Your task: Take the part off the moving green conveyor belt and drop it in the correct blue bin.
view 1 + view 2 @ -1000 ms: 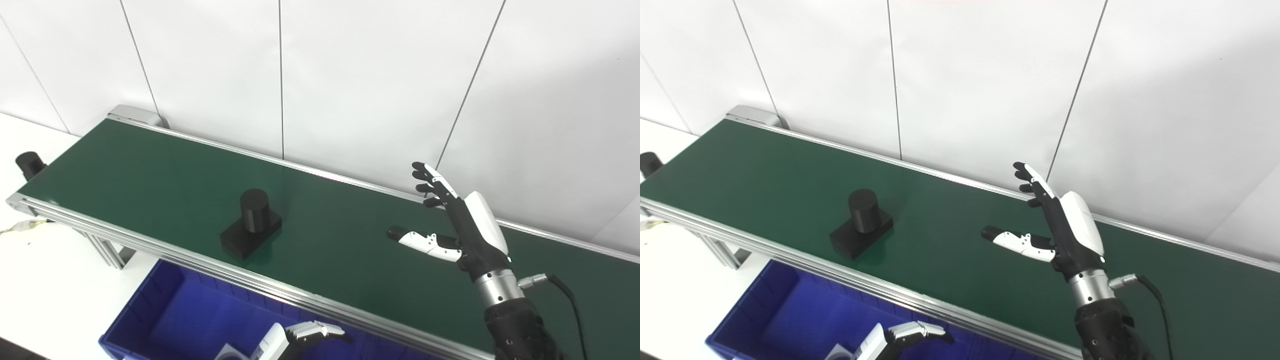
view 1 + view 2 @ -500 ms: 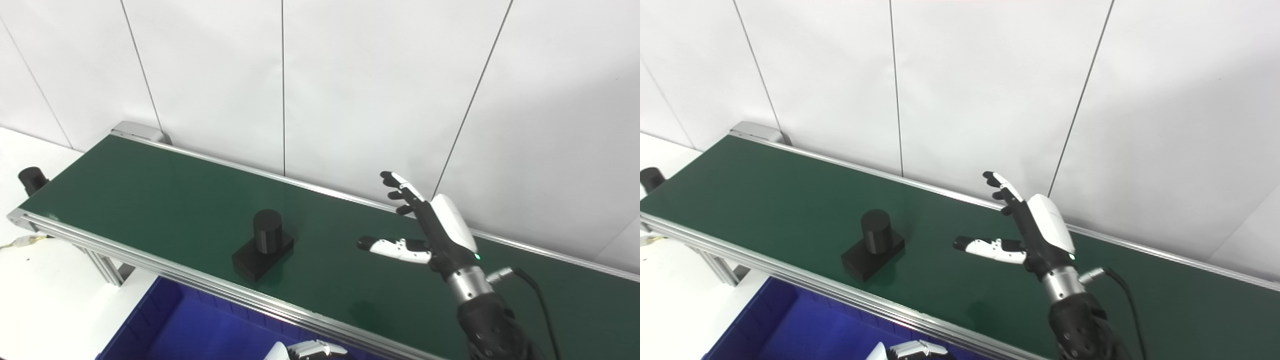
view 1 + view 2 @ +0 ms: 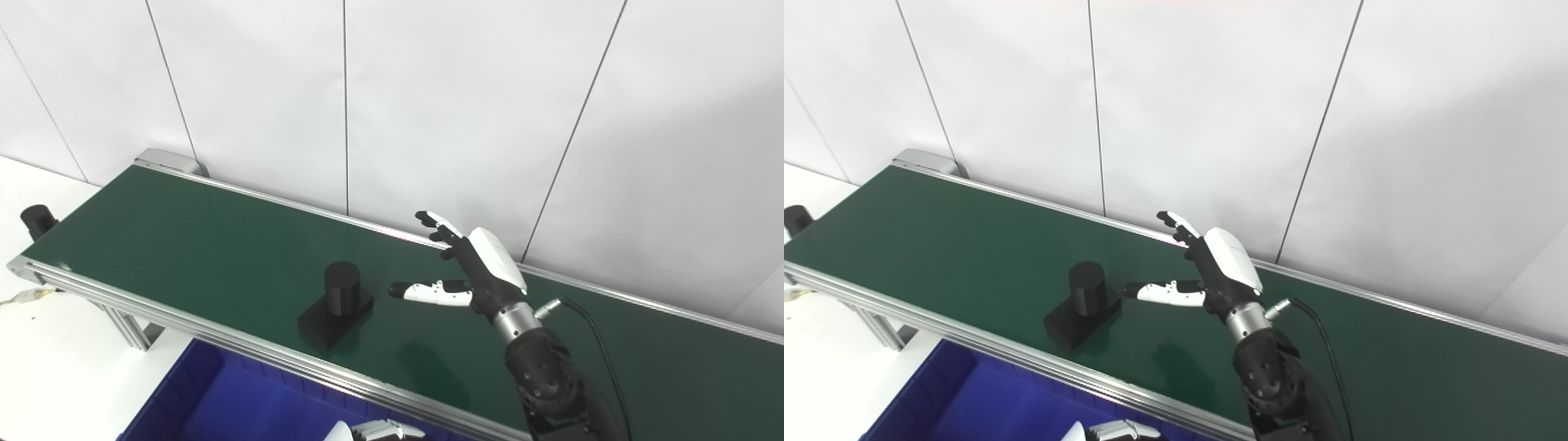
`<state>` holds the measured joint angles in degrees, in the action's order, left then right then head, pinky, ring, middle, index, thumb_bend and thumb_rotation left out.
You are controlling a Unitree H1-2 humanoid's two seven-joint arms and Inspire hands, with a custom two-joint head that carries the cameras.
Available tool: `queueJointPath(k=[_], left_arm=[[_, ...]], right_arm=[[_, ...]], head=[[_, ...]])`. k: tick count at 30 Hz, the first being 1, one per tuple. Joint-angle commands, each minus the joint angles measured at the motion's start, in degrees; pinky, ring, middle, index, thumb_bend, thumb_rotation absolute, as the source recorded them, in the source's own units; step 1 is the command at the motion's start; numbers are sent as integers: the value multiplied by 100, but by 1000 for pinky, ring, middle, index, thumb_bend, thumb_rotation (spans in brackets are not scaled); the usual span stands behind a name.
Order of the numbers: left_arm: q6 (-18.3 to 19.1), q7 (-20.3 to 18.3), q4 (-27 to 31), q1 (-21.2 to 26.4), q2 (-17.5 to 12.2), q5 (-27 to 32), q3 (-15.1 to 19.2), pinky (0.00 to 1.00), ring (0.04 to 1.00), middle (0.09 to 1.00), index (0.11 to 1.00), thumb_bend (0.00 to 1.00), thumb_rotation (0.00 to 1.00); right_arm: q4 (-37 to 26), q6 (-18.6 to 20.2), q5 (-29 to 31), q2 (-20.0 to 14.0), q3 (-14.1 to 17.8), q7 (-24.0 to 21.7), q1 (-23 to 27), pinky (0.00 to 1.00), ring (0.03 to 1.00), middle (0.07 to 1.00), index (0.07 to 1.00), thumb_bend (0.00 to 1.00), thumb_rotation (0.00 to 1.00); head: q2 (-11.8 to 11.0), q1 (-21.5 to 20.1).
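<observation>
Centrally on the green belt (image 3: pixel 202 239), toward its near rail, the black part (image 3: pixel 335 304) is seen: an upright cylinder on a flat block. Bare belt is left open on its left and far sides. Just to its right the right hand (image 3: pixel 471 269) is held above the belt, thumb and fingers spread wide, nothing gripped. Below the near rail a blue bin (image 3: pixel 202 398) is cut off by the frame. Only fingertips of the left hand (image 3: pixel 376 431) are shown at the bottom edge; its state cannot be told.
</observation>
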<state>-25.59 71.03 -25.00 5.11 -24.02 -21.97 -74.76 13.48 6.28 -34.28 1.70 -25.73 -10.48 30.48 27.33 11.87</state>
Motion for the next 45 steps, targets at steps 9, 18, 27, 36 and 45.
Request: queueJointPath(k=[9, 18, 27, 36, 45], left_arm=[[-133, 171, 125, 55, -144, -38, -30, 610, 683, 720, 711, 893, 658], [-133, 172, 166, 18, -73, -87, -35, 566, 635, 704, 723, 881, 632], [-133, 172, 129, -21, 15, -218, 48, 534, 604, 682, 704, 877, 649], [-133, 171, 118, 1, 15, -267, 4, 542, 606, 664, 685, 856, 645], [-133, 172, 133, 65, -73, -136, -134, 542, 611, 677, 701, 842, 648]], right_arm=[[814, -68, -125, 405, -180, 213, 609, 718, 847, 906, 923, 875, 612], [1624, -217, -129, 573, -311, 407, 816, 743, 853, 908, 923, 910, 585], [2344, -239, -85, 697, -390, 580, 956, 728, 841, 904, 914, 917, 501], [2884, -712, 27, 758, -354, 1123, 919, 577, 614, 647, 747, 658, 60], [2998, -1213, -38, 752, -351, 1868, 771, 333, 377, 476, 497, 521, 0]], head=[[-3, -149], [-40, -215], [-21, -251], [4, -274], [21, -350]])
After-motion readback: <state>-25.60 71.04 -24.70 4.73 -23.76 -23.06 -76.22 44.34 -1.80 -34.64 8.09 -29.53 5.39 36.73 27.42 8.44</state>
